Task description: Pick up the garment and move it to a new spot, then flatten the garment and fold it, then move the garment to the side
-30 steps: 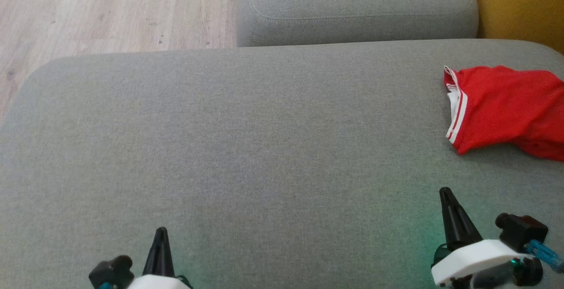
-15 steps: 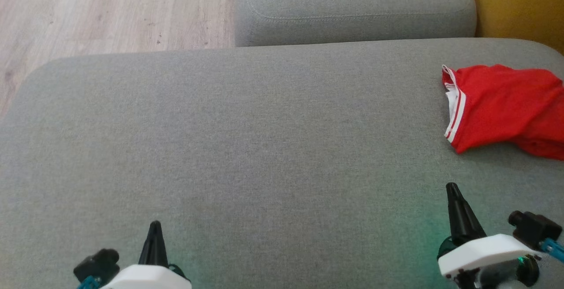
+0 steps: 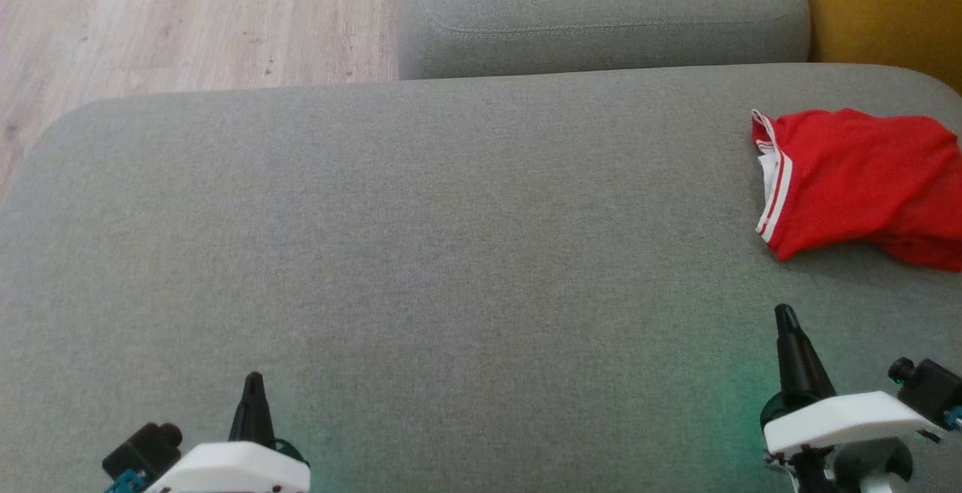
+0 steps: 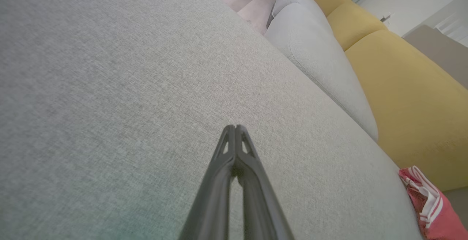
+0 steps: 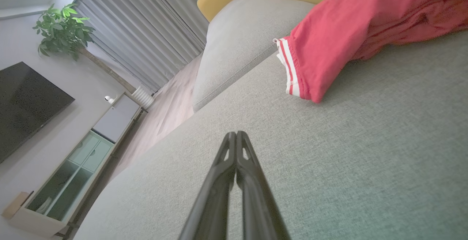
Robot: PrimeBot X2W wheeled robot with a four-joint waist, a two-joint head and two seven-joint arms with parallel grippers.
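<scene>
Black fingers of the right gripper (image 3: 788,320) are pressed together, holding nothing, low over the grey seat cushion (image 3: 451,215); the left gripper (image 3: 253,388) is likewise closed and empty at the cushion's near edge. The red garment (image 3: 857,177) lies crumpled at the cushion's right edge. Best to spread the right fingers before reaching, then pinch the white-striped hem (image 3: 774,192). The right wrist view adds a television (image 5: 25,101) and plant (image 5: 62,31) beyond the cushion.

Grey sofa (image 3: 451,252), wooden floor (image 3: 150,19)

Blk tapered jaws w/ white wrist shells (image 3: 842,418) (teal cable bits (image 3: 122,481)).
</scene>
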